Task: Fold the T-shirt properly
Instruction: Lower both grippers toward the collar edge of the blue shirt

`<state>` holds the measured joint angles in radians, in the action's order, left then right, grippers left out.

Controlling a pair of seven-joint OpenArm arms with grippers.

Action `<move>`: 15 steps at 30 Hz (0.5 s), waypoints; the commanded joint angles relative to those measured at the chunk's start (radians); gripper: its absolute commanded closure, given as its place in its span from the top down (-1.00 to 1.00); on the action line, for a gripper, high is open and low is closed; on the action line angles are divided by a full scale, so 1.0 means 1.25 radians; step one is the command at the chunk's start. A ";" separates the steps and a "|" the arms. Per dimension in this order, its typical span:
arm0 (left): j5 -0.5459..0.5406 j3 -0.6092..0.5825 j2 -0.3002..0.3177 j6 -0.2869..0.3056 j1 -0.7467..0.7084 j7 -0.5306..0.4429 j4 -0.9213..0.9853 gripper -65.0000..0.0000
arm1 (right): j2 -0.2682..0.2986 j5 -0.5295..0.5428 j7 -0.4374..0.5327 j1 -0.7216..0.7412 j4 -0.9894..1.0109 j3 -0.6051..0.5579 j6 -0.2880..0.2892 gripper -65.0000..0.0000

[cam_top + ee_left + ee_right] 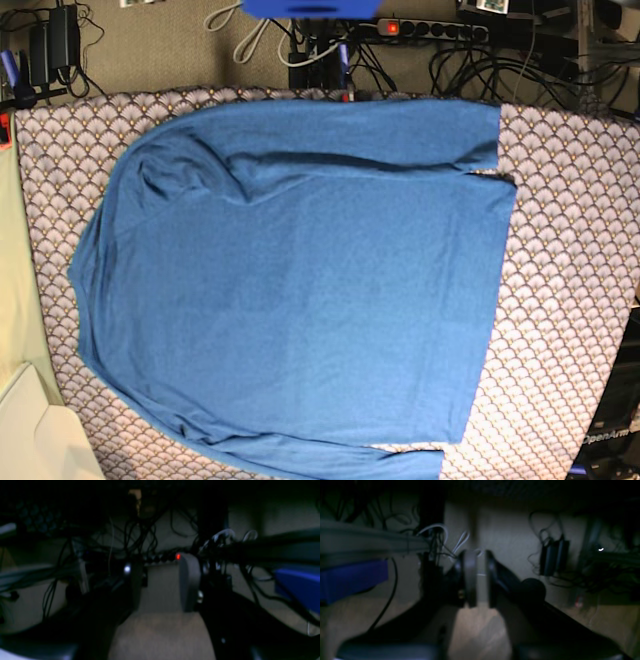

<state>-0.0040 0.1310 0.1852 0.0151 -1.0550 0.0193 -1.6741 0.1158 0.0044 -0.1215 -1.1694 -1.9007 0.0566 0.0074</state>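
Observation:
The T-shirt [300, 290], plain medium blue, lies spread flat across the scale-patterned table cover [570, 250] in the base view. Its neck end points left and its hem right. One long sleeve is laid across the body near the top, and the other runs along the bottom edge. Only the tips of both arms show at the top edge of the base view. Both wrist views look at a dim floor with cables, away from the shirt. My left gripper [162, 585] stands open with a wide empty gap. My right gripper [481, 580] is open by a narrow gap, with nothing between its fingers.
A blue box [310, 8] sits beyond the table's far edge, also seen as a blue box [297, 585] and a blue box [352, 580]. A power strip [430, 28] with a red light and tangled cables lie on the floor. A black adapter [553, 557] rests there too.

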 commanded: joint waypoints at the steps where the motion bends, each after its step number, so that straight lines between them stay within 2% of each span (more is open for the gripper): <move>1: 0.001 0.003 0.003 -0.003 -0.022 -0.016 -0.023 -0.25 | 0.004 0.001 0.019 -0.024 -0.028 0.009 0.002 -0.61; 5: 0.001 0.003 0.003 -0.003 -0.040 -0.016 -0.082 -0.25 | 0.004 0.001 0.020 -0.026 -0.073 0.031 0.003 -0.47; 10: 0.001 0.016 -0.001 -0.007 -0.047 -0.015 -0.129 -0.24 | 0.004 0.001 0.025 -0.015 -0.100 0.034 0.003 -0.45; 15: 0.001 0.086 -0.037 -0.003 -0.033 -0.016 -0.149 -0.24 | 0.004 0.001 0.095 0.000 -0.108 0.035 0.003 -0.45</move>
<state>-0.0040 0.2386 0.1383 0.0113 -1.0801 0.0246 -1.8404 0.1165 0.0051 -0.0284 -1.1572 -2.0190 0.0963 0.0109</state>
